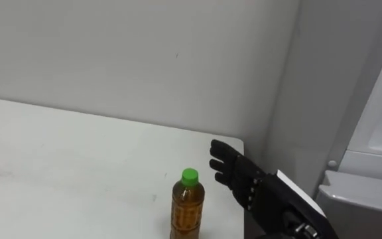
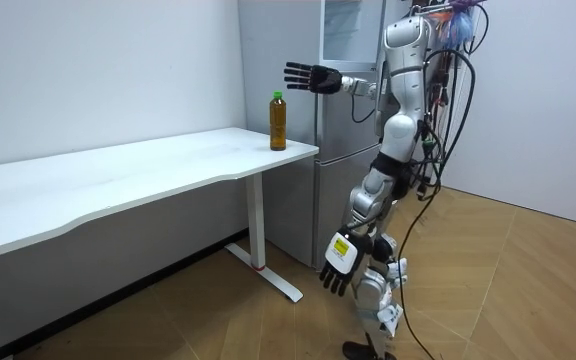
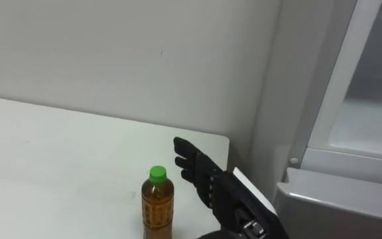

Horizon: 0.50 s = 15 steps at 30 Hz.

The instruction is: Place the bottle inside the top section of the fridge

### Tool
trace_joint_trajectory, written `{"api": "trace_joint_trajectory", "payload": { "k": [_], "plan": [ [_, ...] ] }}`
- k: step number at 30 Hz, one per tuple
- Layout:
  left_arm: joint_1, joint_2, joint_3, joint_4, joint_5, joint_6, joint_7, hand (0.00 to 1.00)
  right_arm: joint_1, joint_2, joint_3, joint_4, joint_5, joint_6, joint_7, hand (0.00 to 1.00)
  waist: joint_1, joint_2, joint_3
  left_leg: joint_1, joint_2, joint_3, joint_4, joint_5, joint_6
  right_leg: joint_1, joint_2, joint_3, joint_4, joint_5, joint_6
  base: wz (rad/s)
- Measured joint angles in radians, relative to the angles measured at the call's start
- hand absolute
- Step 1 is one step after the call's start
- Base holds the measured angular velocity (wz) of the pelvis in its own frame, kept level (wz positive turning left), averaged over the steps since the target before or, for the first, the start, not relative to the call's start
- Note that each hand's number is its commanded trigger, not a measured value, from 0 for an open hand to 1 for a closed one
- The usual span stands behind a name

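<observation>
Looking down through the left eye view, you see the bottle (image 1: 188,209) standing upright on the white table (image 1: 71,153), near its far right corner, green cap (image 1: 190,176) on. Your right hand (image 1: 233,171) shows at the lower right, just to the right of the bottle and clear of it, fingers straight and spread, holding nothing. A grey fridge (image 1: 360,199) stands past the table's right end. In the room view, you stand on the wooden floor (image 2: 528,290) in front of the fridge, next to the table's end; the right hand is raised at about shoulder height, above the bottle and toward the room view's right of it, fingers fanned out. Your left hand (image 2: 338,262) hangs low by your leg, fingers loose and empty. In the right eye view, the spread hand shows right of the bottle with a gap between them.
</observation>
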Motion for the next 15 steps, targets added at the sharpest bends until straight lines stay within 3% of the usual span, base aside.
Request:
{"api": "trace_joint_trajectory", "payload": {
  "k": [6, 12, 15],
  "plan": [
    [-0.008, -0.002, 0.000, -0.003, 0.000, 0.007, 0.000, 0.00, -0.014, 0.001, 0.030, 0.032, 0.021, 0.000, -0.076, 0.00, 0.017, 0.004, 0.0026, 0.000, 0.001, -0.001, 0.005, 0.000, 0.000, 0.000, 0.000, 0.000, 0.000, 0.000, 0.000, 0.00],
    [-0.016, -0.004, 0.001, -0.005, 0.001, 0.010, 0.000, 0.00, -0.089, 0.005, 0.033, 0.117, 0.023, -0.004, -0.178, 0.00, 0.024, 0.014, 0.0099, -0.001, 0.001, -0.001, 0.001, 0.000, 0.000, -0.001, 0.001, -0.002, 0.000, 0.000, 0.000, 0.00],
    [-0.018, -0.016, 0.001, -0.027, 0.006, 0.031, 0.000, 0.00, -0.134, 0.005, 0.042, 0.187, 0.037, -0.011, -0.233, 0.00, 0.034, 0.015, 0.0104, -0.003, 0.000, -0.003, 0.001, 0.000, 0.000, -0.001, 0.001, -0.012, -0.002, 0.000, 0.000, 0.03]
  ]
}}
